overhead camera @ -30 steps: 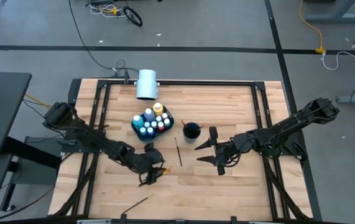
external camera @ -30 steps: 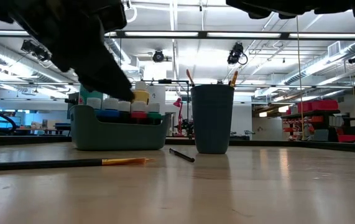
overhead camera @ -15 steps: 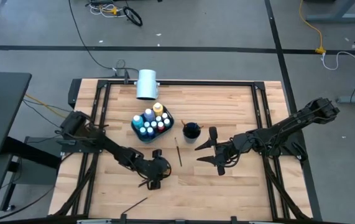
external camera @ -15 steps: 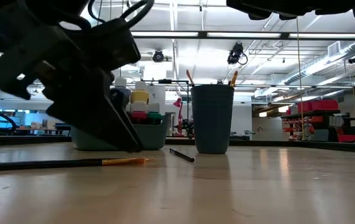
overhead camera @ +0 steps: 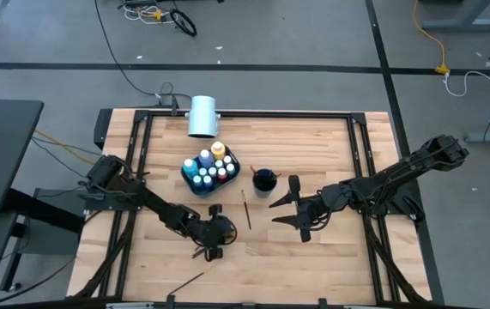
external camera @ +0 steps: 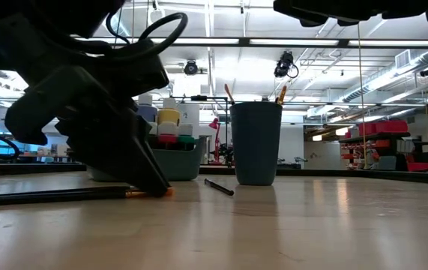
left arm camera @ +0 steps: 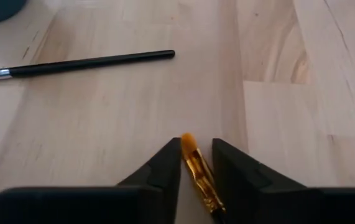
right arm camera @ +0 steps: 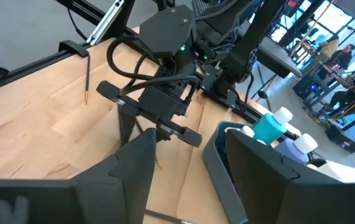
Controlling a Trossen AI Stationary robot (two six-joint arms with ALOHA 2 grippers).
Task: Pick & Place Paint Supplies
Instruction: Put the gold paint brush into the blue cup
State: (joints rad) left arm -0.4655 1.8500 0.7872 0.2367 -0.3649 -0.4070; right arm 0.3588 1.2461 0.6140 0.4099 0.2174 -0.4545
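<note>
My left gripper [overhead camera: 214, 239] [left arm camera: 196, 149] is down at the table over a thin paintbrush [left arm camera: 194, 158] with a gold ferrule and orange tip. Its fingers stand a narrow gap apart, one on each side of that end. The brush lies flat, its dark handle [external camera: 49, 196] running along the table. My right gripper [overhead camera: 299, 216] [right arm camera: 189, 180] hangs open above the table, right of a dark cup [overhead camera: 264, 180] with brushes standing in it. Paint bottles [overhead camera: 210, 167] stand in a dark tray [external camera: 180, 161]. Another dark brush [overhead camera: 245, 209] [left arm camera: 90, 62] lies beside the cup. My left gripper comes from above, slanting down, with its fingertips [left arm camera: 172, 152] at the table on either side of the brush's ferrule end [left arm camera: 189, 146]. The brush lies flat on the table. Whether the fingers touch it, I cannot tell.
A large white cylinder [overhead camera: 202, 116] lies at the far edge behind the tray. A third brush [overhead camera: 191, 280] lies near the table's near edge. Bare wood spreads between the two grippers and toward the near edge.
My left gripper has moved a little toward the table's right and near edge and come down to the table over the orange-tipped brush. The brush has stayed where it lay. My right arm has kept still.
</note>
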